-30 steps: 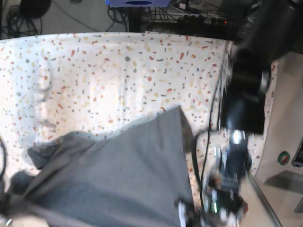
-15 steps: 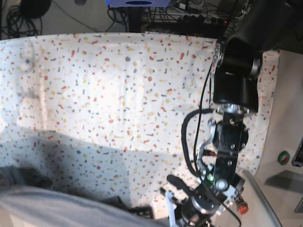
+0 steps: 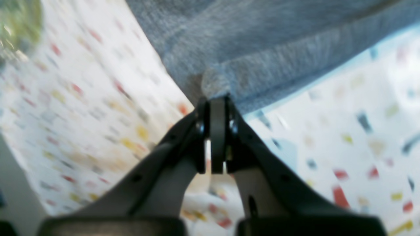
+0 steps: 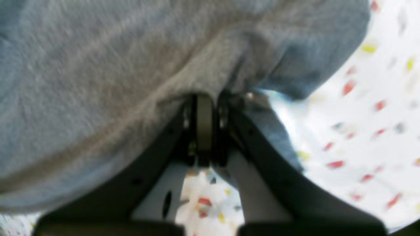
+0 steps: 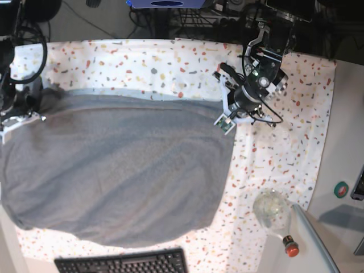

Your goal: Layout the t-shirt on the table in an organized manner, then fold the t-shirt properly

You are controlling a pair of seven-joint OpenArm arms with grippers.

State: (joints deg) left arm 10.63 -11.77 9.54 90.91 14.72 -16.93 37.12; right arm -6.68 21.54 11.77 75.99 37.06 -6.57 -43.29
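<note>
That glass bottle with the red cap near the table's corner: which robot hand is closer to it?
The left. The left gripper grips the t-shirt directly up the table from the bottle; the right gripper holds the shirt's opposite end, far across the table.

The wide speckled white table cloth (image 5: 170, 62) is viewed from above in the base view. Each wrist view is taken close behind its black fingers (image 3: 218, 131) (image 4: 204, 127), facing outward. The heather-grey cotton t-shirt (image 5: 114, 170) is shared by all views.
</note>
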